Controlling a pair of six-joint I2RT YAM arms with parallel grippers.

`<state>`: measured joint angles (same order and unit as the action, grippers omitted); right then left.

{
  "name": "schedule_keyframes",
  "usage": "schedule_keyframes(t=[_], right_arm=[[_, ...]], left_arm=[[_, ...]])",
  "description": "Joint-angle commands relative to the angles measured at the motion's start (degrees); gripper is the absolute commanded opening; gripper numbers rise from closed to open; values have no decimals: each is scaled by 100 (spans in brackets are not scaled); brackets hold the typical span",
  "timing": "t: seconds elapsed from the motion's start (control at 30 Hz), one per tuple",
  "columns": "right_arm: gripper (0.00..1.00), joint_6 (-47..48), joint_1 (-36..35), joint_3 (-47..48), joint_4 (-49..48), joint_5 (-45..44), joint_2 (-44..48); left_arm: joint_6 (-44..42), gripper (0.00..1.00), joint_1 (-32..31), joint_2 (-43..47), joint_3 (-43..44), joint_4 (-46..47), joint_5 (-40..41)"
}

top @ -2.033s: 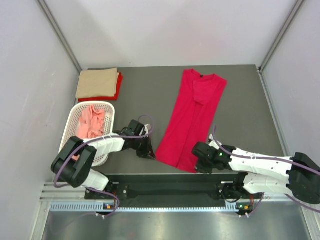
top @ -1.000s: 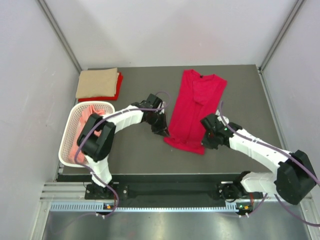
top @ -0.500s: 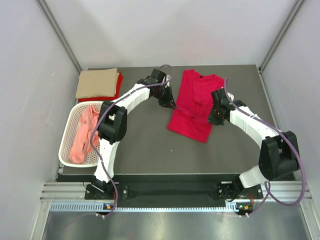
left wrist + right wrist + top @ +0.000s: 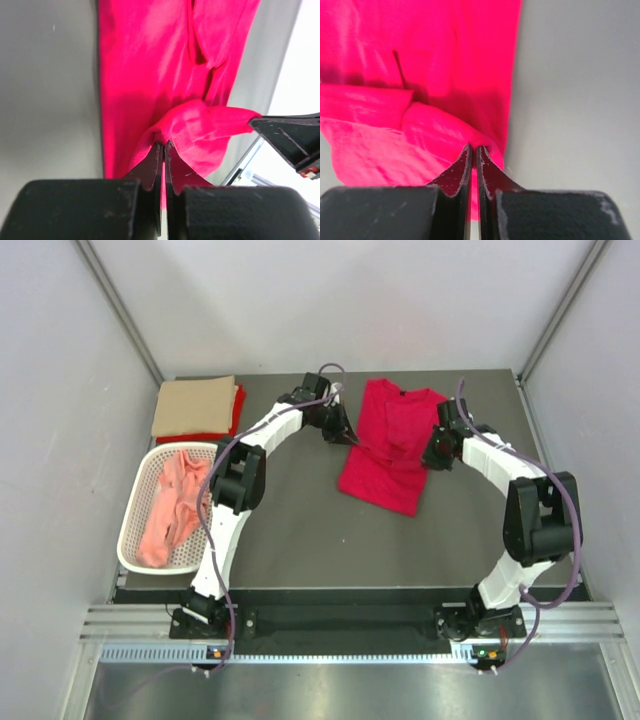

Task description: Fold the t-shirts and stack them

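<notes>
We see the crimson t-shirt [image 4: 385, 465] lying toward the far right of the table [image 4: 290, 540]. Its neck is at the far edge and its near end is doubled back over itself, so the cloth makes a short, slightly skewed block. The lifted end is pinched at both sides. Our left gripper [image 4: 163, 146] is clamped tight on a raised fold at the shirt's left edge. Our right gripper [image 4: 473, 148] is clamped the same way on a fold at the right edge, jaws pressed together with only cloth between them. A dark neck label [image 4: 404, 392] seems to sit at the collar, though it is too small for us to be sure. Both arms reach far out across the table, one on each side of the shirt. In the far left corner a folded tan t-shirt [image 4: 195, 405] rests on a folded red t-shirt [image 4: 236, 415]. Just nearer than that stack, a salmon pink t-shirt [image 4: 170, 505] lies crumpled in the white mesh basket [image 4: 190, 447]
</notes>
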<state>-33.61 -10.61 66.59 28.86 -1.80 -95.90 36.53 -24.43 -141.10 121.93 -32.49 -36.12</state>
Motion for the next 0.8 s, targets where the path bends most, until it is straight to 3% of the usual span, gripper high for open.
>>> schedule_keyframes(t=[0.0,0.2,0.5,0.57,0.63,0.77], right_arm=[[0,196,103,416,-346,250,-192],[0,214,209,495,-425,312,-508],[1,161,454,557,-504,339,-799],[5,144,542,531,-548,391,-808],[16,152,595,548,-645,452,-773],[27,240,727,698,-584,550,-483]], left_arm=[[265,0,95,-57,279,805,-317],[600,0,157,-339,288,1534,-554],[732,0,263,-542,340,1737,-510],[706,5,289,-498,349,1790,-563],[583,19,298,-437,358,1781,-615],[267,26,359,36,323,1318,-301]])
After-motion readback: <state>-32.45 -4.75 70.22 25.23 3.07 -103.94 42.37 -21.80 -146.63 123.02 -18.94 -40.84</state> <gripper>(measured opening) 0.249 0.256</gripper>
